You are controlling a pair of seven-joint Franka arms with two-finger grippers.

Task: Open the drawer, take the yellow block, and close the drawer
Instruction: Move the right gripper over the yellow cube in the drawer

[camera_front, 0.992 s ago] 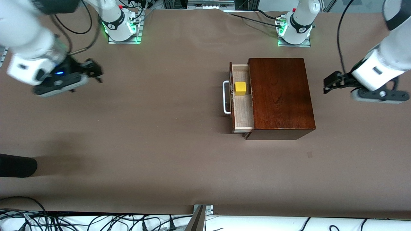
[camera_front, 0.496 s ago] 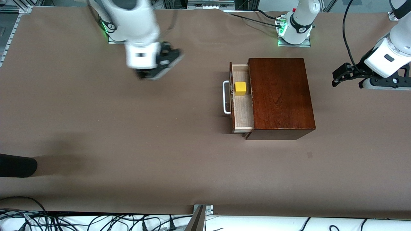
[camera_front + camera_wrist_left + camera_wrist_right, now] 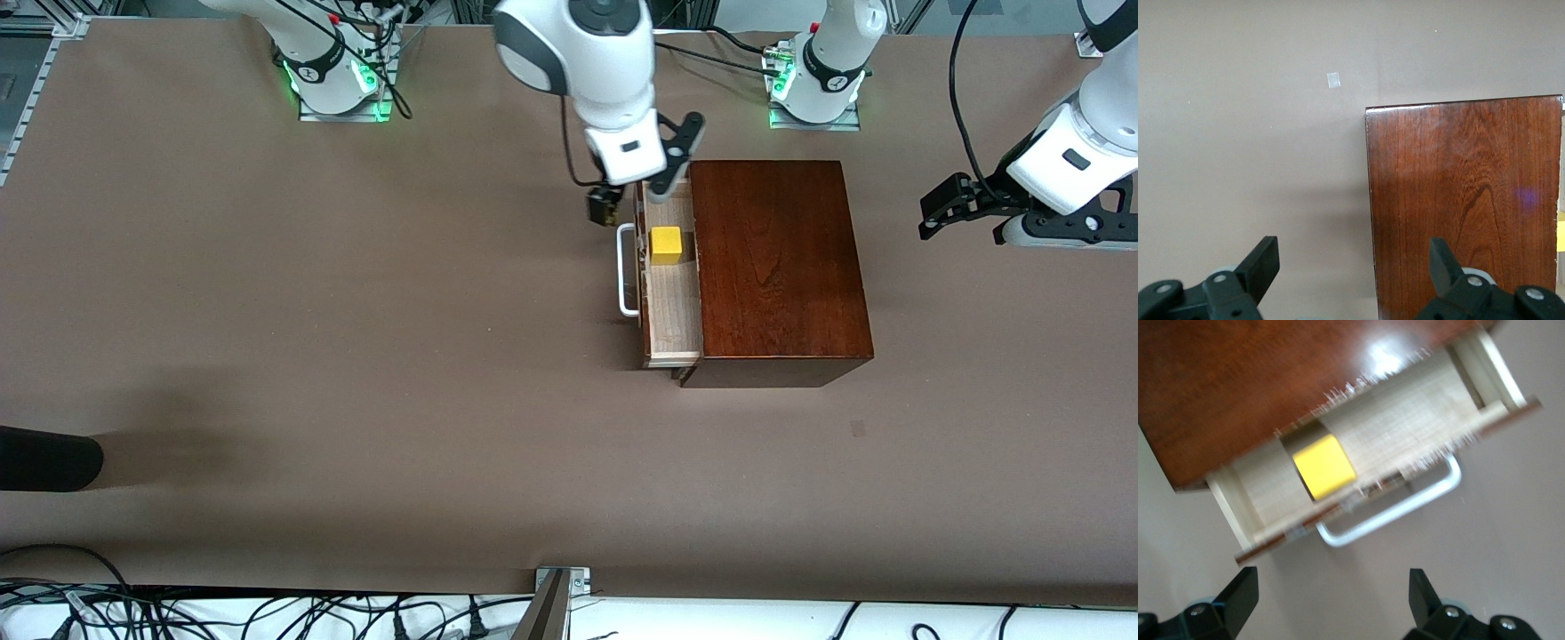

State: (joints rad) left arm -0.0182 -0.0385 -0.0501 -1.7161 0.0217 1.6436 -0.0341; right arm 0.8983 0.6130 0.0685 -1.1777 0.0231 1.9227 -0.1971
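Observation:
The dark reddish-brown wooden box [image 3: 778, 267] has its drawer [image 3: 671, 307] pulled out toward the right arm's end of the table, showing a pale inside and a white bar handle [image 3: 627, 271]. The yellow block [image 3: 666, 244] sits in the drawer. My right gripper [image 3: 636, 191] hangs open over the drawer's end that lies farther from the front camera, holding nothing. In the right wrist view the yellow block [image 3: 1324, 466], drawer [image 3: 1405, 427] and handle [image 3: 1398, 513] lie ahead of the right gripper [image 3: 1331, 590]. My left gripper [image 3: 942, 213] waits open beside the box, its fingers [image 3: 1261, 263] spread wide over the table.
A dark rounded object [image 3: 44, 458] juts in at the right arm's end of the table, nearer the front camera. A small patch [image 3: 858, 428] marks the brown table cover [image 3: 400, 356]. Cables run along the front edge.
My right arm has swung from the right arm's end of the table across to over the open drawer. The left gripper drew slightly away from the box, then held still.

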